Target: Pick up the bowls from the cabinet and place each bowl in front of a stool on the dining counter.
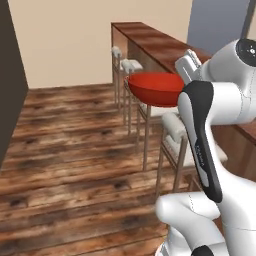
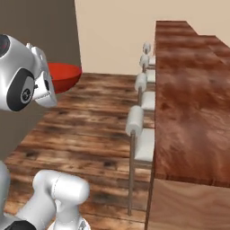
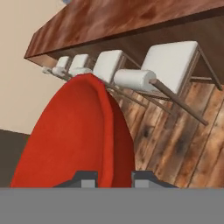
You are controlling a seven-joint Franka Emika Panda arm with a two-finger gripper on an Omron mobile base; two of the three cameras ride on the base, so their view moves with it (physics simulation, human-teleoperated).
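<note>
Red bowl [image 1: 156,88] up in the air and we have it: our hand [image 3: 113,178] is pinched nearly closed on its rim, one finger tip on each side of the thin wall, as the hand view shows. The bowl hangs out over the wooden floor [image 1: 75,150], higher than the stools' backrests and well short of the worktop [image 2: 193,99], which runs long and dark along the right of the right base view.

Four stools stand in a row against it; the nearest stool [image 2: 140,134] has its seat tucked under the edge. No marbled bowl to be seen from here, so by our reckoning this is the carry leg for the red one, with the placing not yet done.

To do this well, we want the bowl kept clear above the backrests as we swing it across (a rim pinch is a thin hold, so no jerks). Then bring it over the worktop straight behind a stool's seat, level it, lower until the base touches the wood, and only then let the fingers part.
</note>
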